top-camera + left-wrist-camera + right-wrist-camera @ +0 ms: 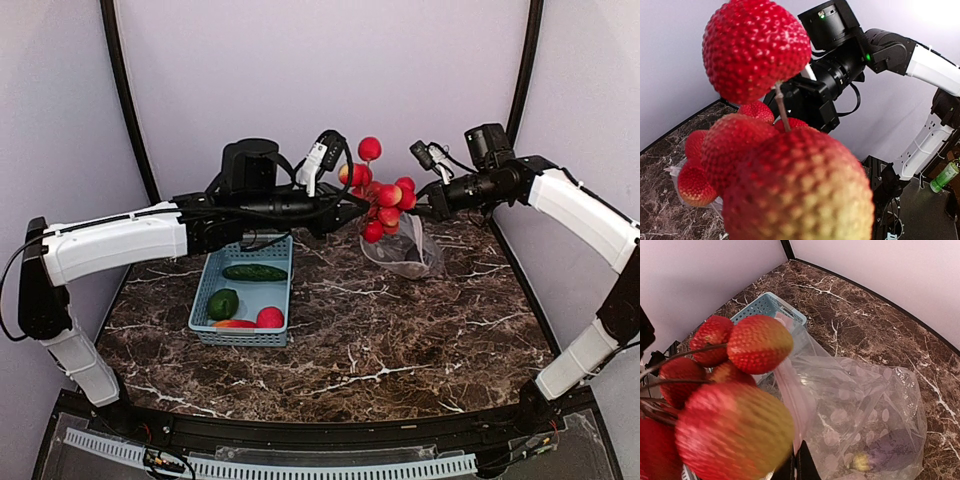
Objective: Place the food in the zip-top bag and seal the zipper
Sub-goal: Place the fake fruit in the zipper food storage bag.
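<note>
My left gripper (345,207) holds a bunch of red and peach round fruits (383,193) on thin stems in the air, just above the mouth of the clear spotted zip-top bag (405,252). The bunch fills the left wrist view (790,180) and hides the jaws there. My right gripper (801,466) is shut on the bag's mouth edge at the zipper strip (790,390) and holds it up; it also shows in the top view (424,206). A dark purple eggplant (885,450) lies inside the bag (865,400). The bunch (735,425) hangs beside the open mouth.
A light blue slotted basket (205,290) stands left of the bag and holds a green cucumber (254,271), a green avocado (223,303), a red round fruit (269,318) and an orange-red pepper (233,324). Walls close the back and both sides.
</note>
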Robot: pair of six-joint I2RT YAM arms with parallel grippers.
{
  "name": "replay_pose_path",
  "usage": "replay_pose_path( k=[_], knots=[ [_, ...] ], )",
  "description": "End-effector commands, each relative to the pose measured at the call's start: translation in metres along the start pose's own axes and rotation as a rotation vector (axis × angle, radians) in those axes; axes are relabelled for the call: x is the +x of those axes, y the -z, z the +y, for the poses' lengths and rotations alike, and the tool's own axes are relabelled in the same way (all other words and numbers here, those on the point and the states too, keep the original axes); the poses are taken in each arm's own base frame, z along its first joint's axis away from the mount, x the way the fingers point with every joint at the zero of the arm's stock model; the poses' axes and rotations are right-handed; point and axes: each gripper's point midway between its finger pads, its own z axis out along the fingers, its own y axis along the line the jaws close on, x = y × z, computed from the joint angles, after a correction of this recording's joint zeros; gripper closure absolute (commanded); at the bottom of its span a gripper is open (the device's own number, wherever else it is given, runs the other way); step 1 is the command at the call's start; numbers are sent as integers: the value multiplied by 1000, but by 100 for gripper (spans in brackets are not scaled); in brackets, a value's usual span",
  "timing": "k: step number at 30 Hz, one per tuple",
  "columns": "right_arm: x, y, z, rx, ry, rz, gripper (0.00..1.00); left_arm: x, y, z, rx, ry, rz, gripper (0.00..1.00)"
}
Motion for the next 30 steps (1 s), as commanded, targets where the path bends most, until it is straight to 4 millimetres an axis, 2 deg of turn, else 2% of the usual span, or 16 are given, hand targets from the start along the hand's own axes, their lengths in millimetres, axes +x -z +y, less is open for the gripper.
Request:
replay_pose_path(
  k=[1,5,9,16,22,30],
  knots=[
    [-16,8,12,-37,6,-41,100,-12,-15,2,13,-13,-63,99],
    [-15,12,14,-37,3,-49,100,12,-34,14,-1,4,-17,99],
    [-16,18,14,-32,6,-62,100,29,-45,20,-3,23,23,99],
    [-19,27,5,-17,-22,-90,100,56,-44,26,-21,22,97,99],
    [-17,25,-5,-3,-43,-91,100,63,-33,24,-23,9,105,99],
    [-13,21,-18,55,-54,-72,100,63,-31,3,83,-68,104,99]
  ],
)
